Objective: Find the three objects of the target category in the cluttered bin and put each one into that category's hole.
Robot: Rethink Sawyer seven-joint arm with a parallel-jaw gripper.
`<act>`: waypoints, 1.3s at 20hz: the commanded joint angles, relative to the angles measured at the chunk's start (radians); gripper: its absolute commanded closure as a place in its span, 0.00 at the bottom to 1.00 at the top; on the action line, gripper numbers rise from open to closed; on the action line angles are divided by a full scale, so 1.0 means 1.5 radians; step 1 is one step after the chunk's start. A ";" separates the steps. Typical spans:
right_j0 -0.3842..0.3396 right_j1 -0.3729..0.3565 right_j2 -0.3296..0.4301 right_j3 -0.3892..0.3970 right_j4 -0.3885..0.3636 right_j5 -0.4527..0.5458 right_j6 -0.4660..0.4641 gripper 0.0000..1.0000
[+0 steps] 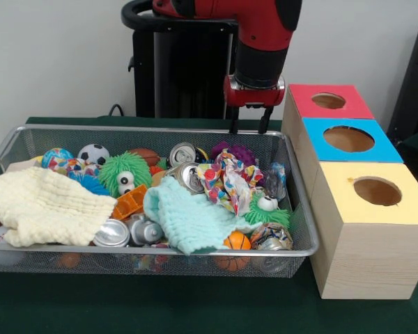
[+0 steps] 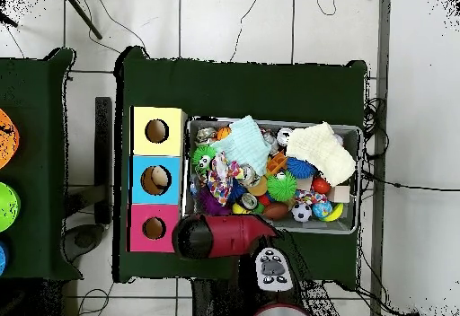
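**A:** Where is the bin for you right now?

**B:** In your front view it fills the left and centre of the green table. In the overhead view it lies at 3 o'clock of the 3 boxes, just beside them.

**A:** And the gripper?

**B:** You see it hanging over the bin's far rim, toward 1 o'clock from the bin's middle. Its 2 dark fingers stand a little apart with nothing between them, so it is open and empty. From overhead the red arm covers it.

**A:** What do you have inside the bin?

**B:** At 9 o'clock a cream cloth, in the middle a mint cloth, with a crushed can just behind it. At 11 o'clock sits a green fuzzy toy with eyes, a small soccer ball beside it. At 5 o'clock you find a small orange basketball.

**A:** The boxes?

**B:** From far to near in your front view: red box, blue box, yellow box, each with 1 round hole on top.
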 commanded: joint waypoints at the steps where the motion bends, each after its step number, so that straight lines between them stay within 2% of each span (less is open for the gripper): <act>1: -0.023 0.025 0.080 -0.138 -0.002 0.072 -0.008 0.00; 10: -0.027 0.019 0.083 -0.142 -0.007 0.091 -0.006 0.00; 26: -0.028 0.033 0.095 -0.198 -0.013 0.133 -0.026 0.00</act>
